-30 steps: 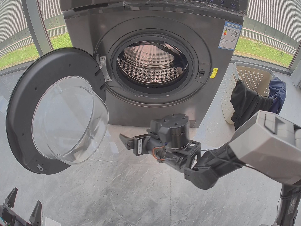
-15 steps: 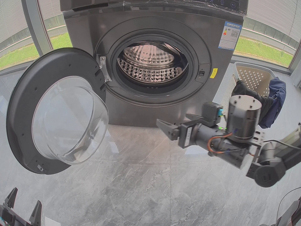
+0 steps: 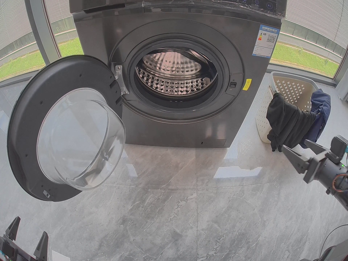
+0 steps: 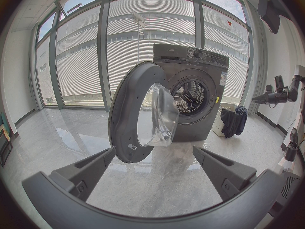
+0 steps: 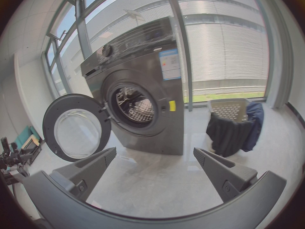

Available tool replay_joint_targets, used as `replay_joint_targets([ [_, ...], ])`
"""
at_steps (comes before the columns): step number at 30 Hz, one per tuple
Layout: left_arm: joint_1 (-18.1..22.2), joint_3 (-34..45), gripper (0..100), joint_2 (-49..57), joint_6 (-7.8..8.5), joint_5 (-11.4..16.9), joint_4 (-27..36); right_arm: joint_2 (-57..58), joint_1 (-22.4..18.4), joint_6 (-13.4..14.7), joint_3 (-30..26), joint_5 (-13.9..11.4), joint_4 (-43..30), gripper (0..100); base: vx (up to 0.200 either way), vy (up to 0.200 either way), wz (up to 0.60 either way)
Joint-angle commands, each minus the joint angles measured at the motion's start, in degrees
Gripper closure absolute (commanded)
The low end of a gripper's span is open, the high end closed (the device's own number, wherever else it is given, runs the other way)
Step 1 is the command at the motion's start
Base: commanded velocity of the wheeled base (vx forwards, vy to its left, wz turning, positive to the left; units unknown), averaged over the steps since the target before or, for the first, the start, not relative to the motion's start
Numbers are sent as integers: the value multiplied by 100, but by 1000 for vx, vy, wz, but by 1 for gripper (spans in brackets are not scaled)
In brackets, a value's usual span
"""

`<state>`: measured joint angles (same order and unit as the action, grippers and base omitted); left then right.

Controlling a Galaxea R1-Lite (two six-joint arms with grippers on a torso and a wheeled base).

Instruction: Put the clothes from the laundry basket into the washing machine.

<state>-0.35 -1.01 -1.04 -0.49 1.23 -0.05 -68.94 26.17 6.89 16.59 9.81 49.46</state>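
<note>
Presently nothing is loaded; I judge the whole transfer still outstanding.

Head view: the washing machine (image 3: 174, 73) stands at twelve o'clock, its door (image 3: 65, 127) swung open toward nine o'clock, and no cloth is seen in the drum (image 3: 175, 73). The laundry basket (image 3: 293, 87) sits at two o'clock. A black garment (image 3: 290, 125) and a blue garment (image 3: 320, 109) are draped over its rim. My right gripper (image 3: 295, 145) is near the black garment but not touching it, jaws spread, empty. My left gripper (image 3: 29, 229) sits low at seven o'clock.

Left wrist view: my left gripper is wide open and holds nothing. It also shows the right gripper raised well above the floor, a height the head view does not give.

Right wrist view: my right gripper is wide open and bare. Both garments hang down the basket's outer front.
</note>
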Motion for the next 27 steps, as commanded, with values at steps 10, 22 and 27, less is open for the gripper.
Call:
replay_joint_targets([
  [10, 0, 101, 0, 95, -4, 0, -4, 3422, -2354, -249, -1659, -1263, -709, 0, 0, 0, 0],
  [22, 0, 101, 0, 95, -4, 0, -4, 5725, -2512, -355, -1070, -1623, -3856, 0, 0, 0, 0],
  [27, 0, 101, 0, 95, -4, 0, -4, 6402, -2512, -504, -1097, -1649, -4577, 0, 0, 0, 0],
])
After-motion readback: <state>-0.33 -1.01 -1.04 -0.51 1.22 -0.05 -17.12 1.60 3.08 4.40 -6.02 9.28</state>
